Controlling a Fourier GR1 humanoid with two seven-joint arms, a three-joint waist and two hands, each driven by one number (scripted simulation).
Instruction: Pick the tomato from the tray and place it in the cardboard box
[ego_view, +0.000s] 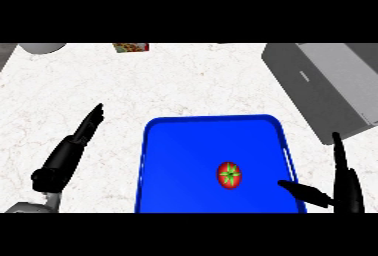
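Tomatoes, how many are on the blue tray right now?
1. The tomato lies right of the middle of the tray, near the right hand. Nothing seems to hide another.

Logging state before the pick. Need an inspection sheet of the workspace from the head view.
Surface: white marbled counter.
Job's things: tomato lies on the blue tray, right of its middle; grey box at upper right, apart from the tray.
Clutter: small colourful packet and grey round object at the far edge, both cut off.
Robot hands: left robot hand open, over the counter left of the tray; right robot hand open, thumb over the tray's right rim, not touching the tomato.
Cables: nothing seen.
Surroundings: nothing seen.
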